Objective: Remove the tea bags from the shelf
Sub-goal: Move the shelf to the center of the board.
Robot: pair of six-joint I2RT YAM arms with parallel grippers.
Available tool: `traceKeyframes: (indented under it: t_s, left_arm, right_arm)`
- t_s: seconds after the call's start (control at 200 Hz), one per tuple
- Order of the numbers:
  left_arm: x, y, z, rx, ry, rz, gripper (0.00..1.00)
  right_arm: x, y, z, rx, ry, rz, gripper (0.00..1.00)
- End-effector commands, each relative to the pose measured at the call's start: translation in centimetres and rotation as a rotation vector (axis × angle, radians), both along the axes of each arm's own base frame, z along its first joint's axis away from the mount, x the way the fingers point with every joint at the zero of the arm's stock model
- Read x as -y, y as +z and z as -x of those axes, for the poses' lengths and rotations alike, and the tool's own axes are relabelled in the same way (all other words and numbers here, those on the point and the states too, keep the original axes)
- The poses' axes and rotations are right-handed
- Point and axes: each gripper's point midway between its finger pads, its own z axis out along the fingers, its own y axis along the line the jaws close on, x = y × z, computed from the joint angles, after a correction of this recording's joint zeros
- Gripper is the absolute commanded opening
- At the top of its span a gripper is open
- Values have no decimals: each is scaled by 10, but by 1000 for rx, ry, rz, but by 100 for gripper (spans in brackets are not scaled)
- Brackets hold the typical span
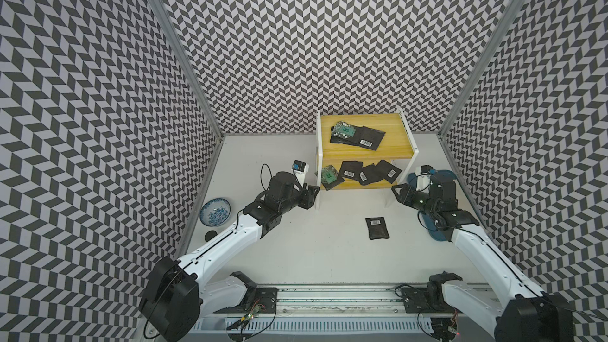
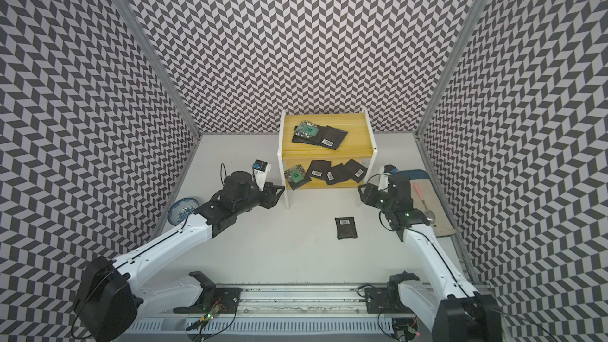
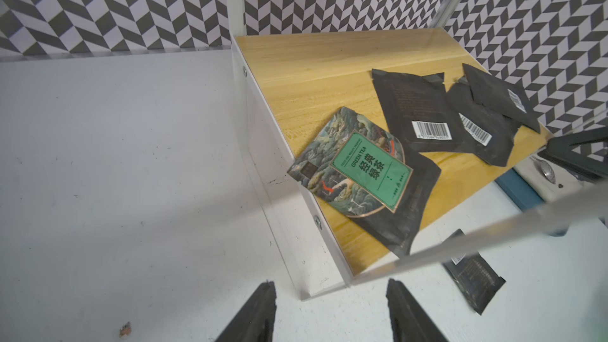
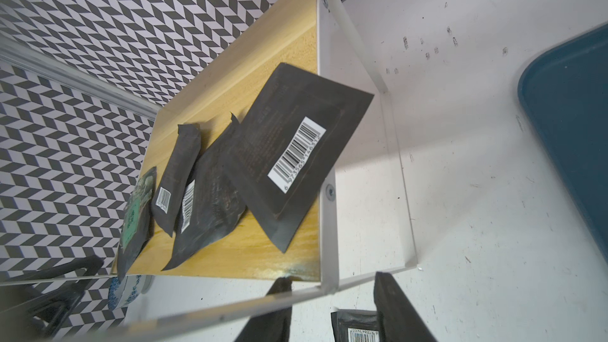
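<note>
Both white arms stretched forward and angled inward toward each other, black wrists about level. The left hand point(image 1: 315, 197) had its fingers point(image 3: 260, 310) parted, holding nothing; the right hand point(image 1: 396, 194) faced it, fingers point(image 4: 391, 307) likewise apart and empty

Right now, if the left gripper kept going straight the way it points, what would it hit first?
Probably the shelf's white side panel: in the left wrist view its front corner stands just ahead of the left gripper, between its open jaws. The green-faced tea bag lies beyond it.
</note>
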Motion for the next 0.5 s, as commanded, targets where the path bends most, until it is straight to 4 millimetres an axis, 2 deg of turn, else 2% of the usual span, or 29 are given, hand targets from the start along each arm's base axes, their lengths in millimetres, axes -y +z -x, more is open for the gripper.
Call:
traceKeyframes:
  t_s: [0.0,0.06,0.07,0.085,0.265,0.366,0.496]
  left_arm:
    - [1,20,-18,78,37,1,54]
    - [1,20,-21,80,43,-7,54]
    - [1,20,-22,79,43,-7,54]
    - [1,20,-23,79,45,-8,54]
    - [5,27,-21,77,32,31,53]
    - [0,19,-23,71,55,12,53]
    - [-2,13,-35,62,83,-17,53]
  right_arm:
    - [-2,23,-15,93,0,-8,44]
    - [-2,23,-17,94,0,-9,44]
    - [-4,23,-16,88,5,-27,40]
    - [-5,23,-17,87,6,-32,39]
    - [-10,21,-22,82,24,-54,38]
    - [-11,21,-25,87,26,-61,38]
    - [-14,19,-29,85,35,-69,38]
